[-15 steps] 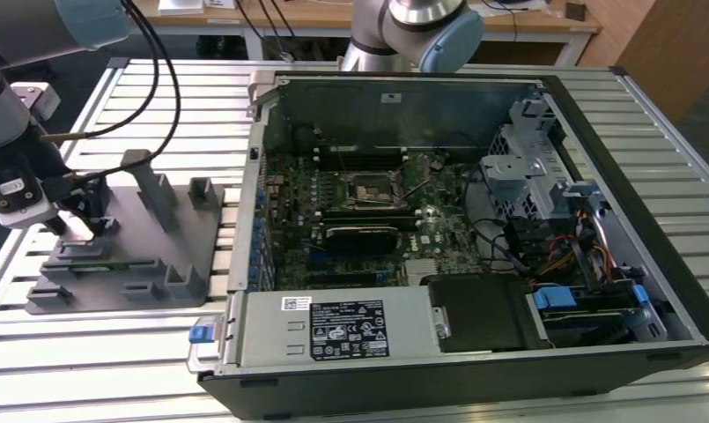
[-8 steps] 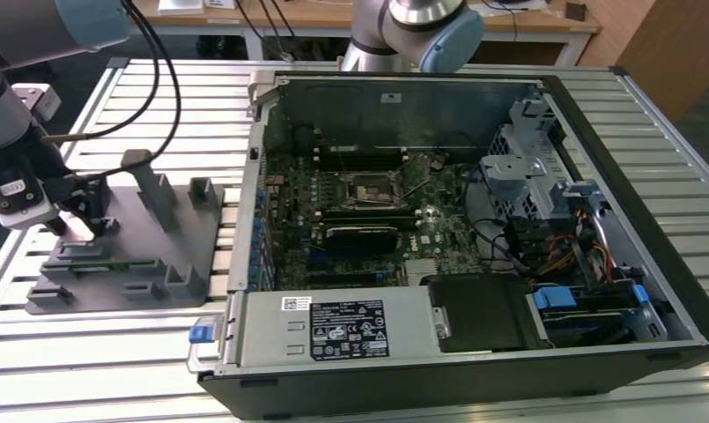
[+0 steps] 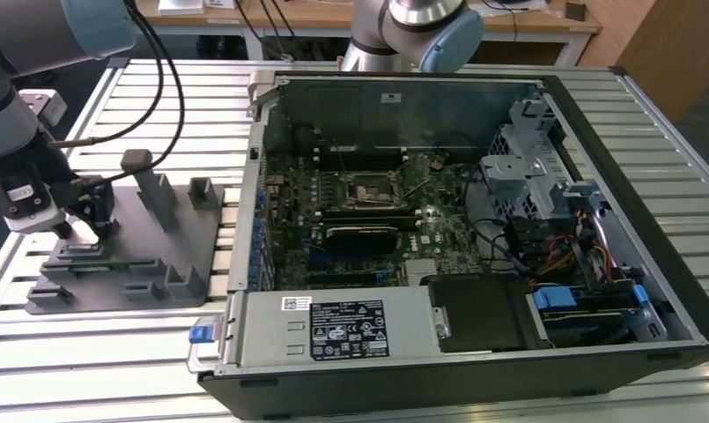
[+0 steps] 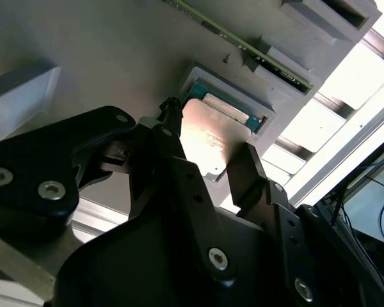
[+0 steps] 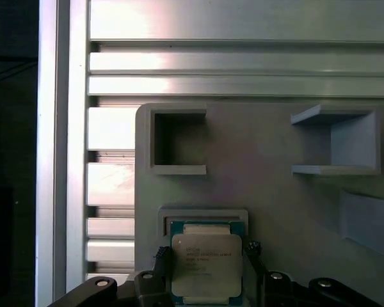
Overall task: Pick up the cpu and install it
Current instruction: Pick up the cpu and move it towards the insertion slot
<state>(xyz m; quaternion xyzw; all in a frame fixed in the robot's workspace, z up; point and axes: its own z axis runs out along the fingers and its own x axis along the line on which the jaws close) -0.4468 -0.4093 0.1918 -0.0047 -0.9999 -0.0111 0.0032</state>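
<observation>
Ribbed aluminium table (image 5: pixel 243 64) — matte grey tray (image 5: pixel 269 192), square silver cpu (image 5: pixel 206 268) beneath black hand (image 5: pixel 208 251)

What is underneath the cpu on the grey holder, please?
The cpu lies in a shallow square pocket of the grey holder; the pocket's raised rim shows around it. The pocket floor is covered by the chip, so it cannot be seen.

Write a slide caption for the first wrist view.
Black gripper at the small square silver-topped cpu, seated in a recess of the grey plastic fixture on the slatted aluminium table.
</observation>
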